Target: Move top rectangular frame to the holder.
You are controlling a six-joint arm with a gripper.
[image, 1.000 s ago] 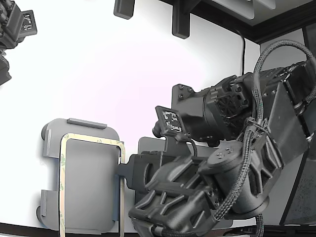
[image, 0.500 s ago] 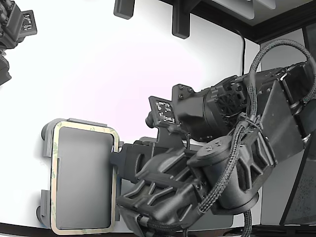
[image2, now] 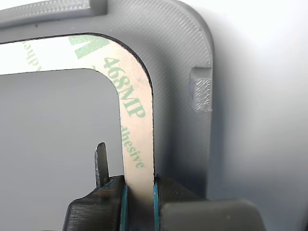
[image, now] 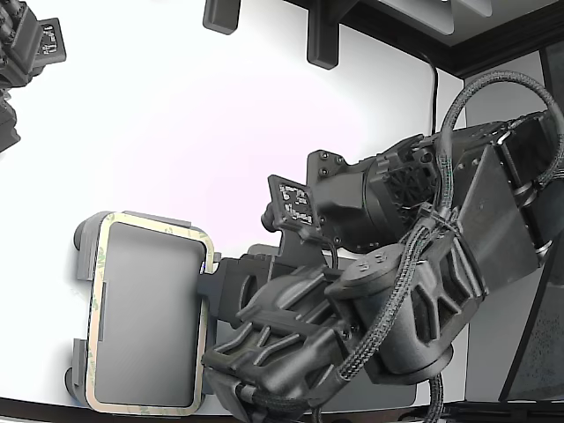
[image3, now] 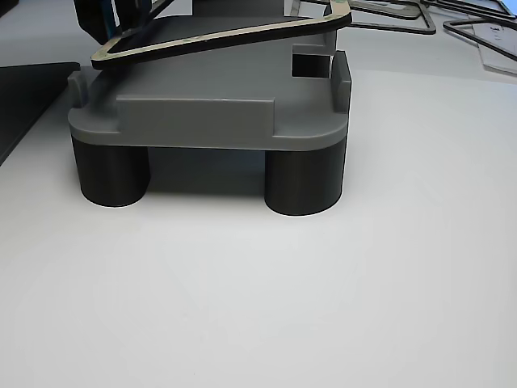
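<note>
The top rectangular frame (image: 94,326) is a thin beige outline with green print, lying over the holder (image: 145,317), a light grey plate with edge tabs. My gripper (image: 208,282) is shut on the frame's long side that lies to the exterior view's right. In the wrist view the gripper (image2: 139,204) pinches the frame's strip (image2: 137,139) between teal pads (image2: 124,207), above the holder's corner (image2: 183,57). In the other view the frame (image3: 226,34) hangs tilted over the holder (image3: 202,113), its gripped end lower. Whether the low end touches the holder, I cannot tell.
The holder stands on dark round feet (image3: 303,182). A dark grey mat (image: 260,254) lies partly under my arm. More frames (image3: 388,16) lie flat behind the holder. A second arm (image: 26,53) sits at the exterior view's upper left.
My gripper carried the frame toward the exterior view's left and up, from overhanging the holder's right edge to lying over its outline. The last half second brought only a small shift.
</note>
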